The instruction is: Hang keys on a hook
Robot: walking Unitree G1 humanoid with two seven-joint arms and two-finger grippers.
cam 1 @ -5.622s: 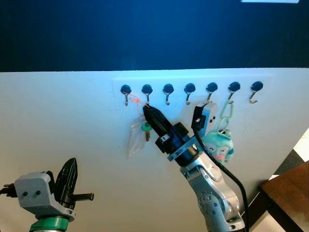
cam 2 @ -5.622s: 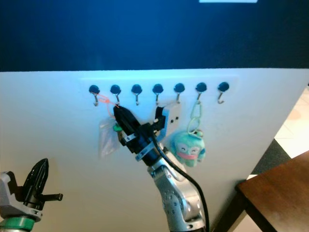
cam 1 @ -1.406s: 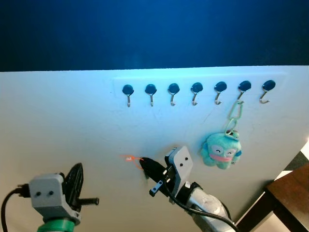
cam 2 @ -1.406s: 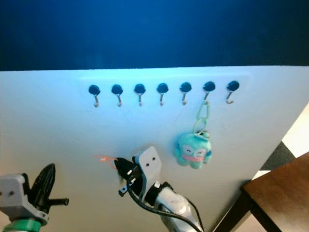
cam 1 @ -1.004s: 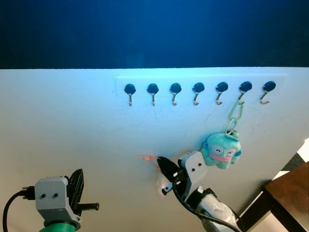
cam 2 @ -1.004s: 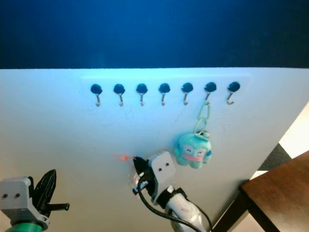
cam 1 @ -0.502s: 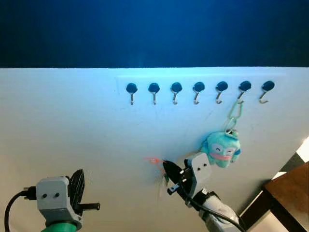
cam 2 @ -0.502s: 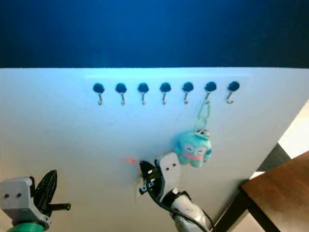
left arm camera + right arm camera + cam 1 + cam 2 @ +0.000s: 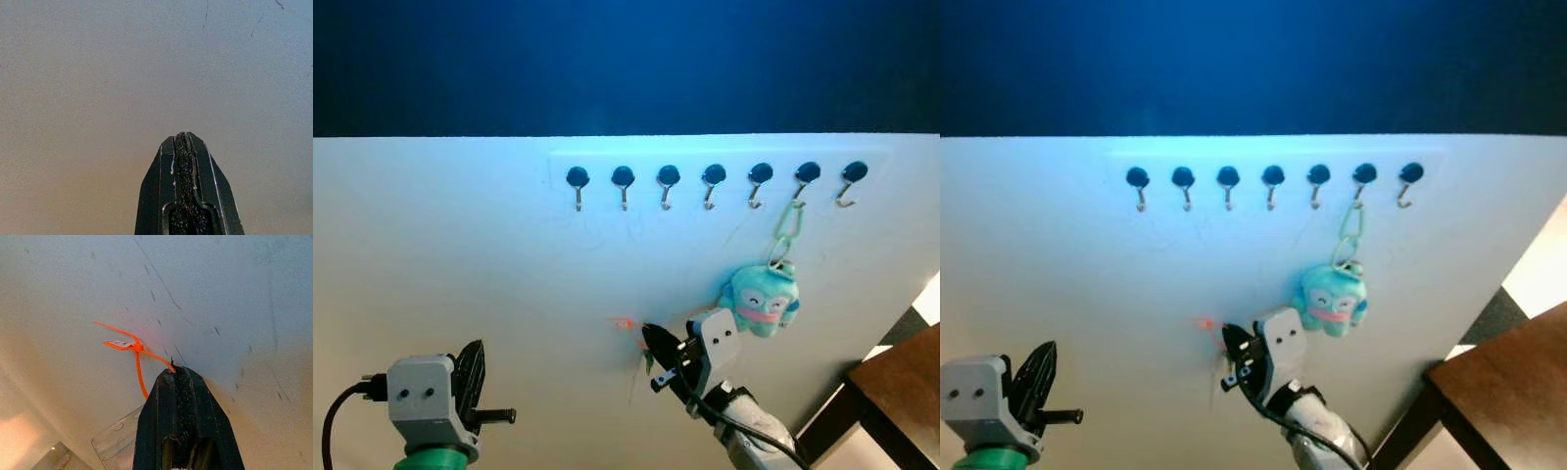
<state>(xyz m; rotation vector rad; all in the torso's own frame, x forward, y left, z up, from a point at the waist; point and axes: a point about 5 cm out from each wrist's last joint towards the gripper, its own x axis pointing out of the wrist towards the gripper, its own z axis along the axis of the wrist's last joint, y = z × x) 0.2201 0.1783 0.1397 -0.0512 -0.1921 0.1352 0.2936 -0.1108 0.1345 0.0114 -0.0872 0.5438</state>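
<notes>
A row of several dark-capped hooks [image 9: 669, 176] runs along the top of the white wall panel [image 9: 460, 255]. My right gripper [image 9: 647, 331] is low on the panel, well below the hooks. It is shut on an orange zip-tie loop [image 9: 132, 346], and the clear plastic key pouch [image 9: 115, 433] hangs from that loop under the fingers. The keys themselves are too small to make out. At lower left my left gripper [image 9: 470, 370] is held apart from the wall; its fingertips [image 9: 182, 142] are shut with nothing between them.
A teal plush toy [image 9: 761, 300] hangs by a pale green chain [image 9: 789, 227] from the second hook from the right, just right of my right gripper. The other hooks are bare. A dark brown table corner [image 9: 901, 392] stands at lower right.
The right gripper was up at the second hook with the tie 5.6 s ago; it now holds the tie far lower. Over the last second it drifted slightly right. The left arm has barely moved.
</notes>
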